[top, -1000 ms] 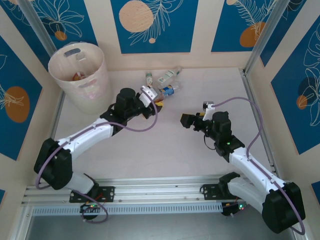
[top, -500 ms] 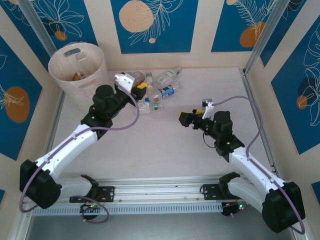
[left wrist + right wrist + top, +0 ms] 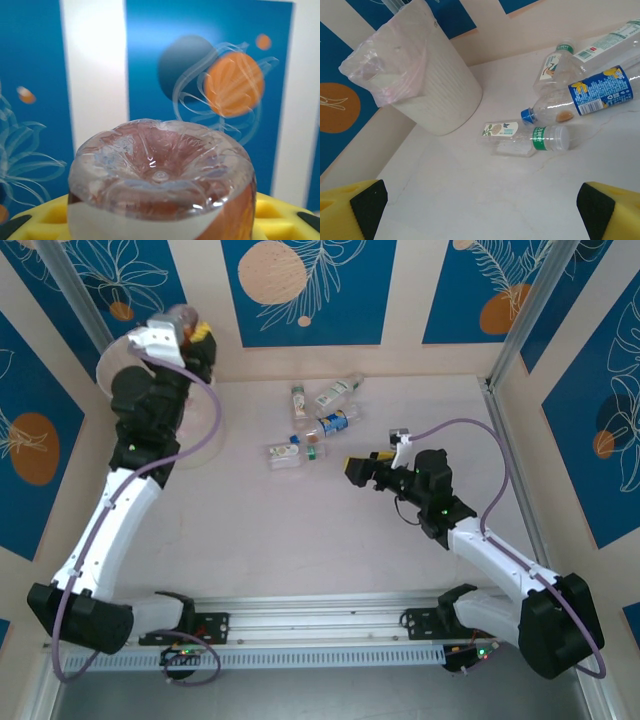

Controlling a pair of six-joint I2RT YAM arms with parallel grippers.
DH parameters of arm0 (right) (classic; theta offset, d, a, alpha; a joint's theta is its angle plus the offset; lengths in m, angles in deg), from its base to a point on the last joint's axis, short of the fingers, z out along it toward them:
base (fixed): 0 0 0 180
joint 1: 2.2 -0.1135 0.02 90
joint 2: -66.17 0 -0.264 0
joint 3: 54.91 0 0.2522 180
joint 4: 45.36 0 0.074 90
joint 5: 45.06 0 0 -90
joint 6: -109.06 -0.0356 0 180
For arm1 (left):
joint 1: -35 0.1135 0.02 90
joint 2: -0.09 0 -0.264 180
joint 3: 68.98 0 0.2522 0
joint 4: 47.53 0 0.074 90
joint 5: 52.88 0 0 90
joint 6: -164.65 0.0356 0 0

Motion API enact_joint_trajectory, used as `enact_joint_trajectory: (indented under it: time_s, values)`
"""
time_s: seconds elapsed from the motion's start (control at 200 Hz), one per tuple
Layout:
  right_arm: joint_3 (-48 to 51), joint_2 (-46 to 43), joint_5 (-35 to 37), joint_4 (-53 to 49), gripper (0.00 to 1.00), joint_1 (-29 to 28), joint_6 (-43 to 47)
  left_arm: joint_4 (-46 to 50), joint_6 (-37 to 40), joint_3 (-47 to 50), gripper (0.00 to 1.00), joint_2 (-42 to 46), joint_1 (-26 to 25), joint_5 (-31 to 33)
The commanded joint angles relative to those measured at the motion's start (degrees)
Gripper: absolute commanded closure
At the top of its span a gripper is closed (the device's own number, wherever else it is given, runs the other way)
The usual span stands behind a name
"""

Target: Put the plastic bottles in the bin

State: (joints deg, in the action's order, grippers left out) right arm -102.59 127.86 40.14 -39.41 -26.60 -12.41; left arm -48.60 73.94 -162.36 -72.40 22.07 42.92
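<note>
Far left, at the back corner of the bench (image 3: 300, 530): tall whitish bin (image 3: 200, 425), ribbed wall, pink liner bag (image 3: 395, 55) draped over the rim. Directly over the bin's mouth: left end effector (image 3: 190, 328), raised high on its arm, pinching a brown-tinted bottle (image 3: 180, 315) between yellow pads (image 3: 37, 220). Seen from the left wrist, the bottle's dimpled clear base faces the camera, with a white label band low on its side. Blue, white and orange wall panels (image 3: 200, 75) blurred behind it.

Middle of the bench, well apart from the bin: four more plastic bottles, all lying down.
- Nearest the arms, a clear bottle with a green band (image 3: 287, 454), a leaf label toward its left end.
- Behind it, a green-capped bottle (image 3: 298, 398), cap pointing toward the back wall.
- Just right of that, a blue-labelled bottle (image 3: 335, 423) with a blue cap and a trace of brown inside.
- Nearest the back wall, a clear bottle with a white label (image 3: 340, 390), lying slantwise.

Right of centre: right end effector (image 3: 352, 470), low over the bench, spread wide with nothing between its fingers, aimed left toward the loose bottles and near the green-banded one. In the right wrist view, one yellow finger (image 3: 610, 215) at each lower corner, bare bench between them.
</note>
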Motion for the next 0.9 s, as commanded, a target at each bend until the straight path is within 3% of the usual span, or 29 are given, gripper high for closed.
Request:
enact_joint_trajectory:
  time_s: [0.0,0.165,0.3,0.495,0.665,0.895]
  values:
    - [-2.1,-0.1,-0.2,0.0,0.00,-0.6,0.8,0.2,2.3,-4.2,1.00,-4.4,4.1,2.8]
    - [-2.0,-1.2,0.9,-1.9,0.00,-1.0,1.4,2.2,3.0,-8.7,1.00,-9.0,9.6,1.6]
    - [-1.6,-1.7,1.7,-2.2,0.00,-1.1,1.4,2.0,4.4,-9.6,1.00,-11.2,12.9,5.9]
    - [-2.5,-0.9,2.0,-2.8,0.00,-1.2,2.0,5.0,-3.0,-12.7,1.00,-16.1,19.7,3.8]
    - [-3.4,-0.1,1.7,-3.0,0.01,-1.6,1.5,10.1,-3.4,-20.2,1.00,-22.9,21.1,4.0]
    - [-2.8,-0.9,3.1,-5.0,0.00,-2.5,2.0,3.8,-1.3,-20.7,1.00,-29.7,23.3,8.3]
